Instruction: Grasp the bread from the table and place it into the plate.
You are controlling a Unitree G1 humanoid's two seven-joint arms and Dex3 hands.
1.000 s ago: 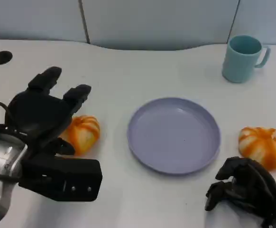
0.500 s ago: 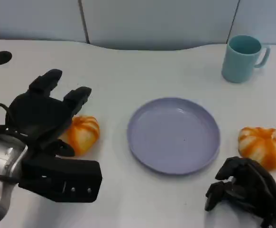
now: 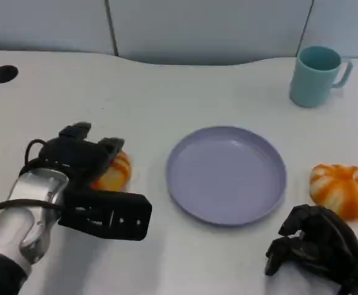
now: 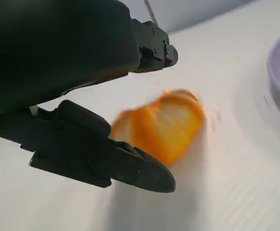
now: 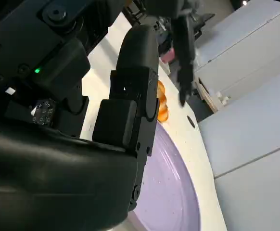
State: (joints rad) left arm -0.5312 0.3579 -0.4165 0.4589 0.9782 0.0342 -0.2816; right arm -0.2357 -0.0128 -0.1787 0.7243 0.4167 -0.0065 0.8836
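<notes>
Reaching over the orange-striped bread roll point(image 3: 112, 173) at the left of the white table point(image 3: 167, 92), our left hand point(image 3: 80, 161) has its fingers point(image 4: 106, 154) spread on either side of the roll; in the left wrist view they flank it with a gap, so we judge the grasp not yet closed and the hand holds nothing. This straddling posture suits a grip from above before transfer to the lavender plate point(image 3: 226, 174), which sits bare just to the right of the roll, apart from it. A second striped roll point(image 3: 344, 187) lies right of the plate, near our right hand point(image 3: 314, 246), which hovers above the table with fingers curled on nothing. A teal mug point(image 3: 316, 76) stands at the far right, well apart. Compared with a second ago, the left hand has dropped and rotated forward over the roll; the roll, plate and right hand remain where they were.
</notes>
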